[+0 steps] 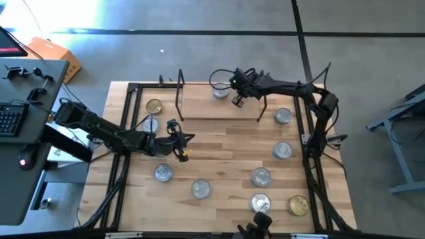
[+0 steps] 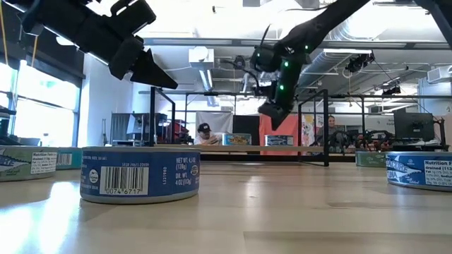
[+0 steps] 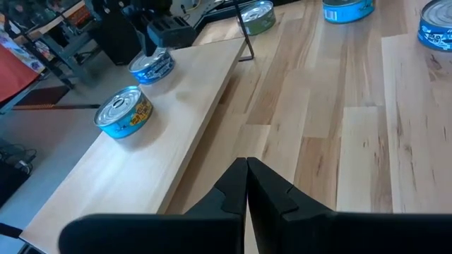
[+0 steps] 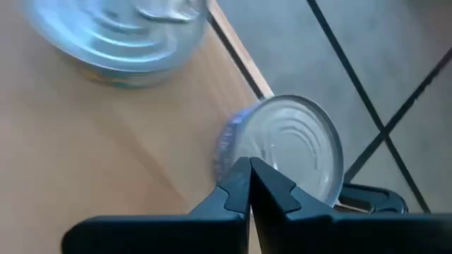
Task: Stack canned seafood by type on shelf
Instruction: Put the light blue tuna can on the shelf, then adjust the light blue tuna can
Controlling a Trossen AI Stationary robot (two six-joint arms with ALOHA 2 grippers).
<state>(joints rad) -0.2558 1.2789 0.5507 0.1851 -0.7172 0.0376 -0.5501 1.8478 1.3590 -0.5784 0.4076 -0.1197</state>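
Right wrist view alone shows a silver-lidded tin (image 4: 296, 152) under the closed right tool (image 4: 249, 185).

Bright window glare washes the floor (image 1: 86, 20) upper left; the nearest tin (image 4: 116, 35) blurs close-up.

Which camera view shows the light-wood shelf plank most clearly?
The left wrist view: the shelf runs along the picture, with two tins on it. The high view shows it whole but small, partly under the right arm. The low view shows only its thin edge far off. The right wrist view shows a broad but blurred stretch of its top.
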